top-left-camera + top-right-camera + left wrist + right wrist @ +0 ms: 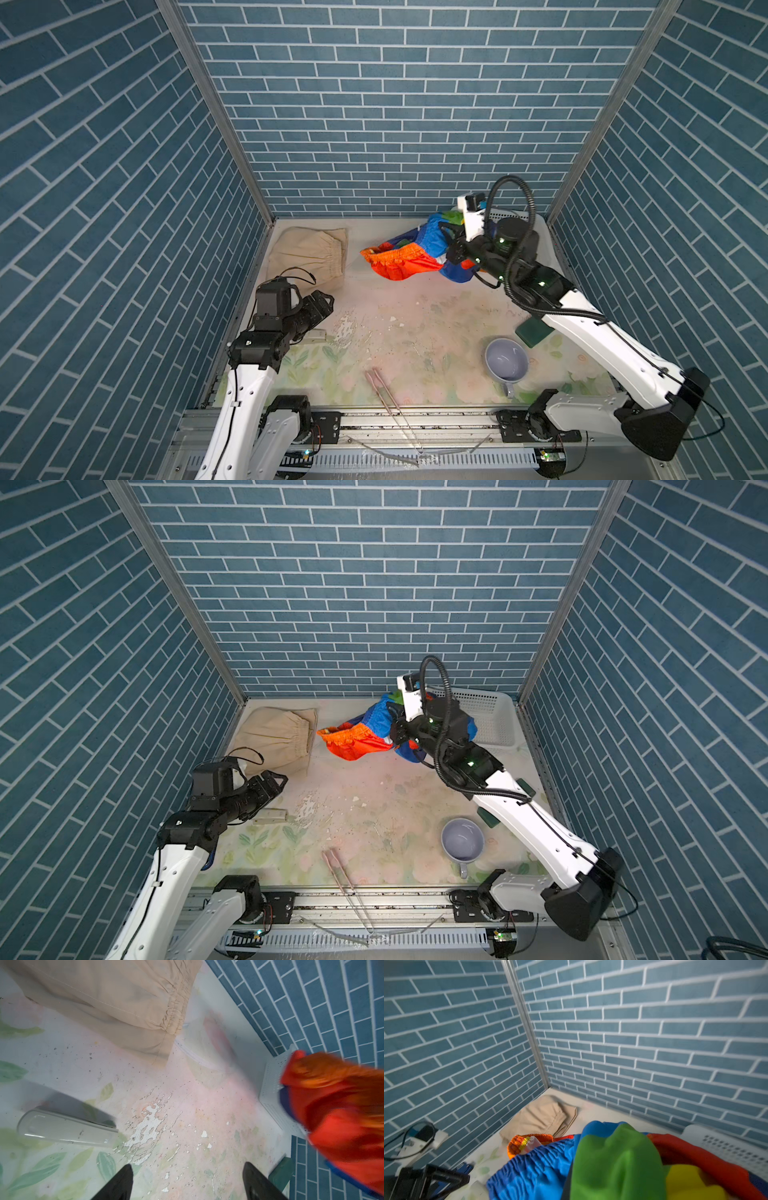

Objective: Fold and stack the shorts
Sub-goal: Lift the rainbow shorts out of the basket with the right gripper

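Observation:
The beige shorts (309, 257) (274, 737) lie folded flat at the back left of the table, gathered waist to the right; both wrist views show them too (116, 995) (542, 1118). The rainbow-striped shorts (411, 253) (361, 737) hang bunched above the table at back centre. My right gripper (451, 241) (395, 725) is shut on them, its fingers buried in the blue and green cloth (612, 1157). My left gripper (326, 301) (278, 781) (188, 1165) hovers open and empty just in front of the beige shorts.
A white perforated basket (490, 717) stands in the back right corner behind the right arm. On the table there is a lavender mug (506, 360) at front right and a dark green block (534, 332) beside it. Pink tongs (380, 388) lie at the front edge and a pale flat case (66, 1128) under the left arm.

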`<action>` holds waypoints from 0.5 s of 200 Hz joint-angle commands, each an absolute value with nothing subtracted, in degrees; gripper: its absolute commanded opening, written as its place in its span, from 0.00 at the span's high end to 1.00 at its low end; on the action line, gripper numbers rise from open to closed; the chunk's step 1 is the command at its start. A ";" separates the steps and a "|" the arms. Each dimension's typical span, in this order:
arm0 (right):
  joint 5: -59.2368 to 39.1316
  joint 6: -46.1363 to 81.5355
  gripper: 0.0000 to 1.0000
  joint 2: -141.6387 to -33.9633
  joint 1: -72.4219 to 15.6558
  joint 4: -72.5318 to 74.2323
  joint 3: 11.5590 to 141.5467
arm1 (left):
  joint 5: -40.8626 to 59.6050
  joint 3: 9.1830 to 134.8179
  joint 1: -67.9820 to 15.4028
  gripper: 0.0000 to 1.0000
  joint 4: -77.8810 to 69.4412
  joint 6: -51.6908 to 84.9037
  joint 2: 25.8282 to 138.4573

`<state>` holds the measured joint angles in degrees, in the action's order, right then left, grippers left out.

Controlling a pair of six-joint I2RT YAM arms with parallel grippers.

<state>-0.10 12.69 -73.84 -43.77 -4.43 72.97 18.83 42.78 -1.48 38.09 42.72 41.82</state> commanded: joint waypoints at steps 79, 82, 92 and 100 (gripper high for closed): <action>0.69 21.54 0.34 -71.74 -44.96 -10.20 53.08 | 17.41 37.48 -8.13 0.09 31.17 48.46 39.28; 1.59 21.25 0.34 -70.85 -45.04 -10.65 52.48 | 17.00 37.60 -9.01 0.09 30.71 48.67 39.85; 4.56 20.30 0.33 -68.01 -44.96 -12.46 50.31 | 15.30 37.92 -12.55 0.09 28.84 49.15 41.99; 7.20 19.81 0.33 -65.77 -44.91 -14.36 49.01 | 12.91 38.42 -16.42 0.09 27.46 49.53 44.09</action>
